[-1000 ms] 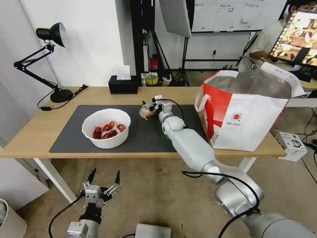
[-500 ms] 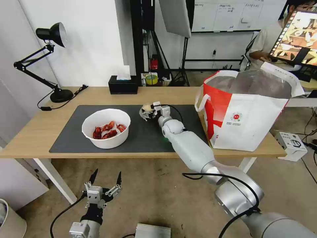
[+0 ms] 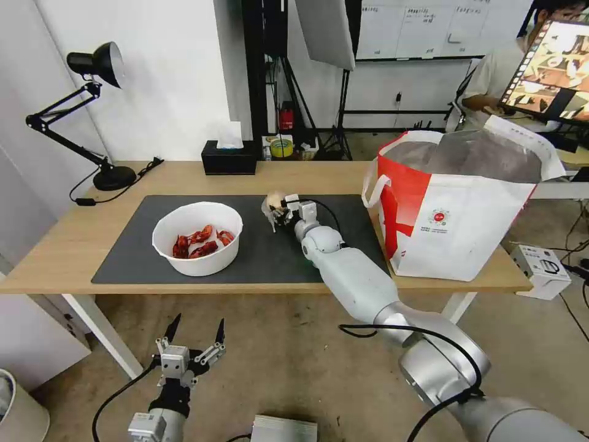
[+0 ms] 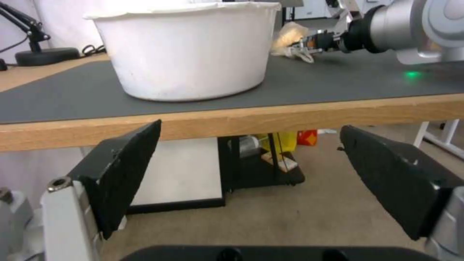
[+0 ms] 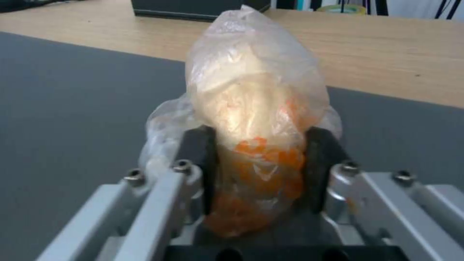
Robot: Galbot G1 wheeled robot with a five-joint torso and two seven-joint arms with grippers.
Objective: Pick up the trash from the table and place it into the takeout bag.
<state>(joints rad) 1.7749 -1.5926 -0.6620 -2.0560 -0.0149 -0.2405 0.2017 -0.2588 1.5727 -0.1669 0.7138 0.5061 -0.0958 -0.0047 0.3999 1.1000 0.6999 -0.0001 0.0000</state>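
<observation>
My right gripper (image 3: 274, 211) is shut on the tan film-skinned lump (image 3: 270, 202), holding it on the dark mat in the middle of the table (image 3: 73, 239). In the right wrist view the lump (image 5: 256, 119) is pinched between both fingers (image 5: 202, 163), its clear film bulging out past them. The white bowl with red crayfish shells (image 3: 197, 237) stands on the mat to the left; its outer wall (image 4: 188, 50) shows at the top of the left wrist view, with the held lump (image 4: 292, 36) behind. The takeout bag (image 3: 457, 205) stands open at the table's right end. My left gripper (image 3: 195, 337) hangs open below the table edge.
A black tissue box (image 3: 229, 157) sits at the table's back edge. A black desk lamp (image 3: 92, 110) stands at the back left corner. A small white box (image 3: 543, 270) lies on the floor right of the table.
My right gripper has moved down to the mat and closed on the lump, drawing back a little toward me. The left arm has stayed put.
</observation>
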